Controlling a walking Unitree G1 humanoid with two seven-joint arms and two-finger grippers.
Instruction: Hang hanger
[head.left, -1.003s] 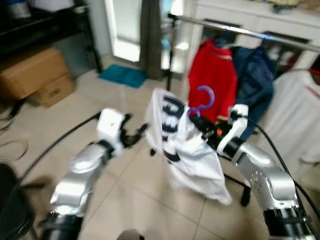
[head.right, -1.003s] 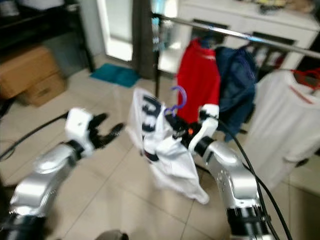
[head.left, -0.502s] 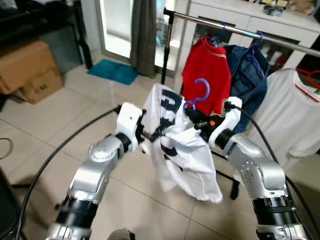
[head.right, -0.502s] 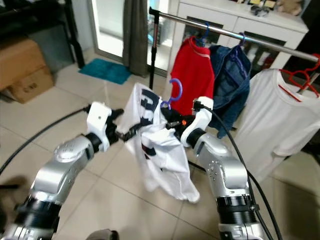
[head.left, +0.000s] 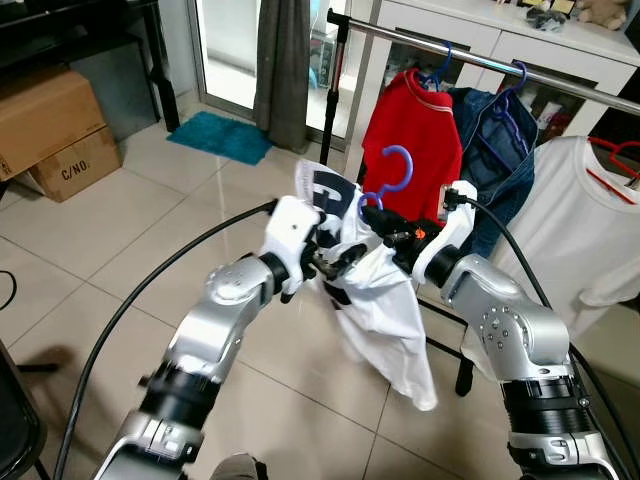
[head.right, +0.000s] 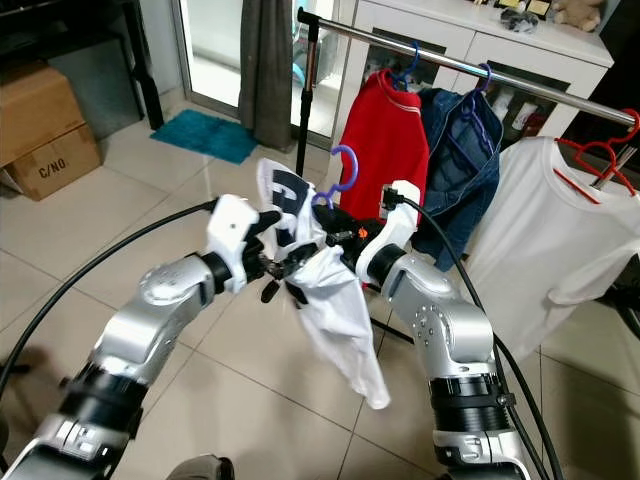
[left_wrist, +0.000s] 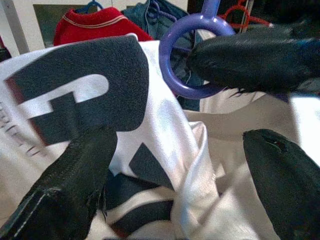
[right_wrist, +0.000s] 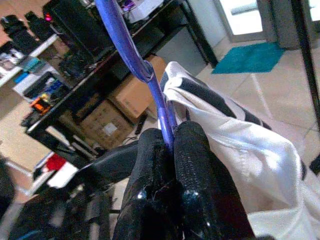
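My right claw (right_wrist: 167, 150) was pinched tight on the stem of the purple hanger (head.left: 392, 180), just below its hook, fingers pressed together on the thin plastic. The hook curled up above my wrist, free in the air and well short of the rail. A white shirt with dark lettering (head.left: 385, 300) hung from that hanger, bunched at the top and trailing down toward 6 o'clock over the tiled floor (head.left: 120, 220).

My left claw (head.left: 325, 262) was at 9 o'clock from the right one, its fingers (left_wrist: 75, 190) spread apart on either side of the shirt's folded cloth, touching the fabric but not clamped.

Beyond both claws, at 12 to 2 o'clock, the clothes rail (head.left: 440, 45) carried a red shirt (head.left: 410, 140), a dark blue jacket (head.left: 495, 150) and a white T-shirt (head.left: 585, 230). Cardboard boxes (head.left: 55, 130) sat at 10 o'clock, with a teal mat (head.left: 220, 138) near a curtain (head.left: 282, 70).
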